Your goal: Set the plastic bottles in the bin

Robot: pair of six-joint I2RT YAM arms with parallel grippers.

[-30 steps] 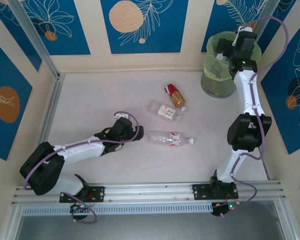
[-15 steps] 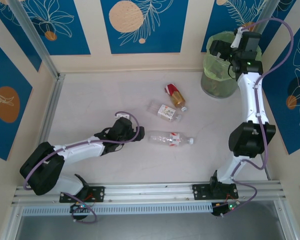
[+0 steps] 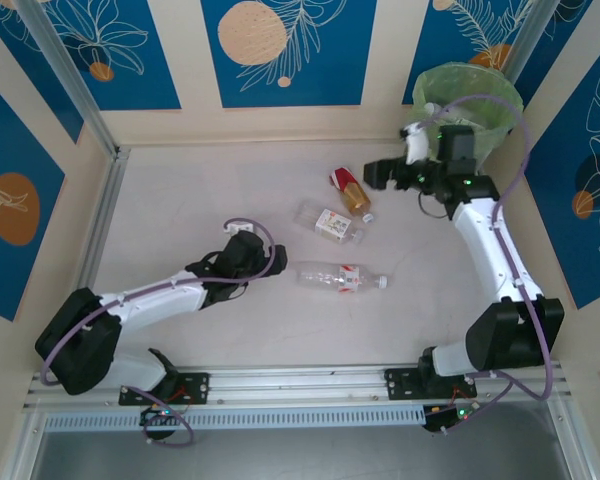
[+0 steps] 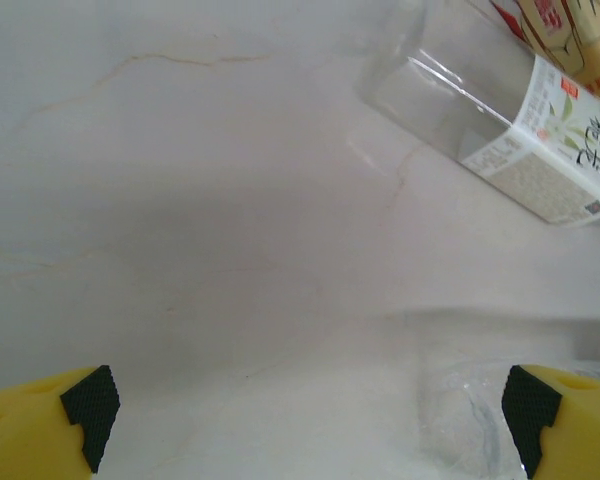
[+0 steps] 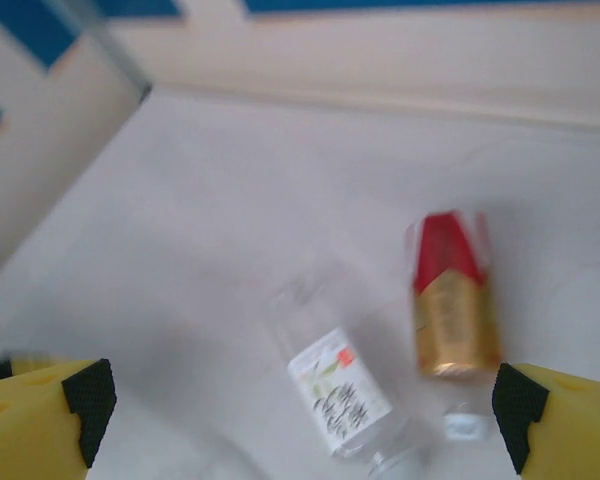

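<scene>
Three plastic bottles lie on the pale table. The red-and-amber one (image 3: 350, 190) (image 5: 450, 300) is farthest back. A clear one with a white label (image 3: 330, 222) (image 5: 340, 385) (image 4: 520, 130) lies beside it. A longer clear one with a red label (image 3: 342, 278) lies nearest, its base (image 4: 470, 420) at the right fingertip of my left gripper (image 3: 277, 264) (image 4: 305, 420), which is open and empty. My right gripper (image 3: 392, 165) (image 5: 300, 420) hangs open and empty above the table, right of the red-and-amber bottle. The bin (image 3: 467, 95), lined with a green bag, stands in the back right corner.
Cream walls with blue panels close in the back and both sides. A metal rail (image 3: 100, 220) runs along the table's left edge, and another rail (image 3: 300, 380) crosses the front by the arm bases.
My right arm has swung from over the bin down and left towards the bottles, still open. The left arm has barely moved.
</scene>
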